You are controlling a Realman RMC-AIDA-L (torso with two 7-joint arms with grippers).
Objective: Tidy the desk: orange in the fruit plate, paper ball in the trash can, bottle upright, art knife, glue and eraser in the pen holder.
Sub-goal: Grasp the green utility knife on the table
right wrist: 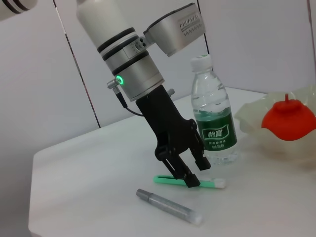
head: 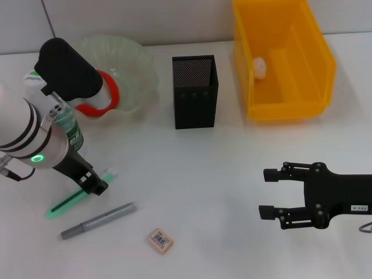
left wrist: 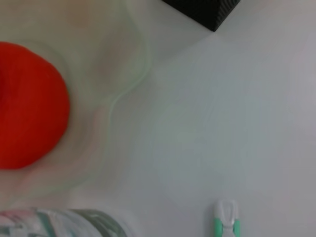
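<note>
The orange [head: 100,103] lies in the pale-green fruit plate [head: 139,70], partly hidden by my left arm. The bottle [right wrist: 213,118] stands upright beside the plate. A white paper ball [head: 259,66] rests inside the yellow trash can [head: 314,64]. My left gripper [head: 95,182] is open, its tips just over the green art knife [head: 72,198] on the table. Nearer the front lie the grey glue stick [head: 99,221] and the tan eraser [head: 161,240]. The black mesh pen holder [head: 195,91] stands mid-table. My right gripper [head: 269,193] hovers open at the front right, holding nothing.
The left wrist view shows the orange [left wrist: 24,106], the plate rim [left wrist: 123,94], a corner of the pen holder [left wrist: 207,12] and the knife's tip [left wrist: 226,217]. Bare white table lies between the pen holder and the right gripper.
</note>
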